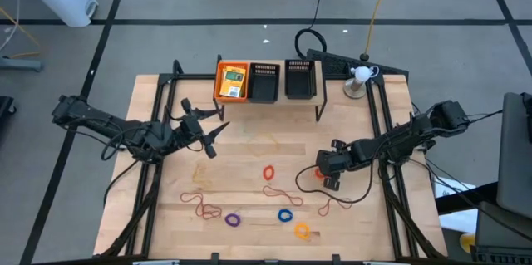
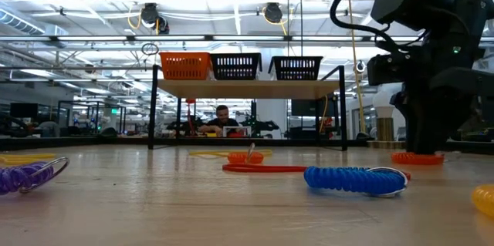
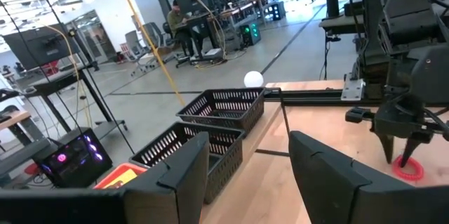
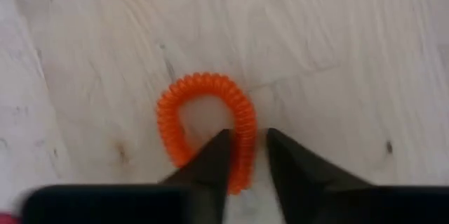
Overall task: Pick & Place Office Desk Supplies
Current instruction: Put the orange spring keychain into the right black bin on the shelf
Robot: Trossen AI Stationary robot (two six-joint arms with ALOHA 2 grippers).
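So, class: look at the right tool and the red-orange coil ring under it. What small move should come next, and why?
Probably close the fingers and then lift. The right tool points down at the table with its fingertips straddling one side of the red-orange coil ring, which lies flat on the wood, and a narrow gap shows between the fingers. The left tool is raised, open and empty.

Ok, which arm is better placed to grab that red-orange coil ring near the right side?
The right. Its claw is down at the table with the fingers straddling one side of the red-orange coil ring. The left claw is off across the table, open, facing the mesh trays.
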